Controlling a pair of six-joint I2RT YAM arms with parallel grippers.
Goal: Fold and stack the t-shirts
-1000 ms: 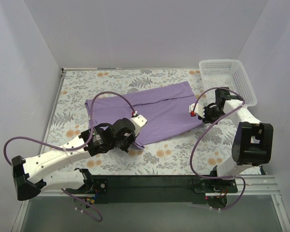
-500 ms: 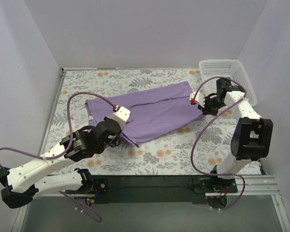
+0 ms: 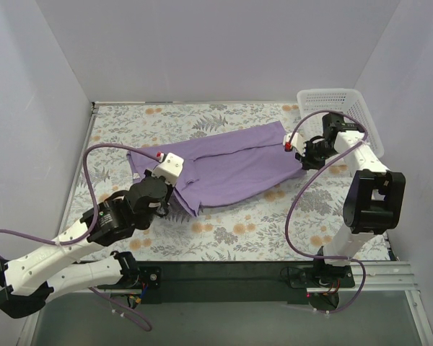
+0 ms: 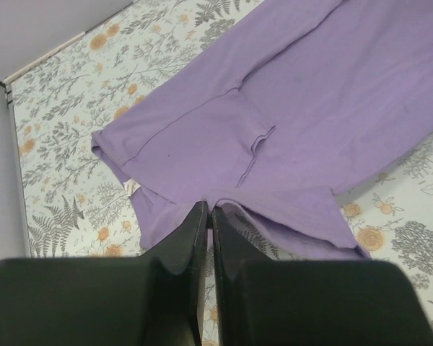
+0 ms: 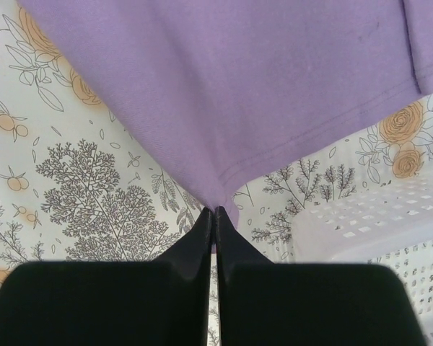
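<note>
The lavender-purple t-shirt (image 3: 234, 162) lies folded lengthwise across the floral table, running from left to upper right. My left gripper (image 3: 175, 189) is shut on the shirt's near-left edge; in the left wrist view the gripper (image 4: 209, 213) pinches the cloth (image 4: 289, 122), with a small white label (image 4: 130, 189) at the left. My right gripper (image 3: 297, 153) is shut on the shirt's right corner near the basket; in the right wrist view the gripper (image 5: 215, 210) pinches the hem corner of the cloth (image 5: 231, 79).
A white plastic lattice basket (image 3: 339, 119) stands at the back right, close to my right gripper; its corner shows in the right wrist view (image 5: 375, 223). White walls enclose the table on three sides.
Both grippers have moved away from me and the left one leftward with the shirt, dragging its near edge back over itself. The left arm swung left; the right gripper rose toward the basket.
</note>
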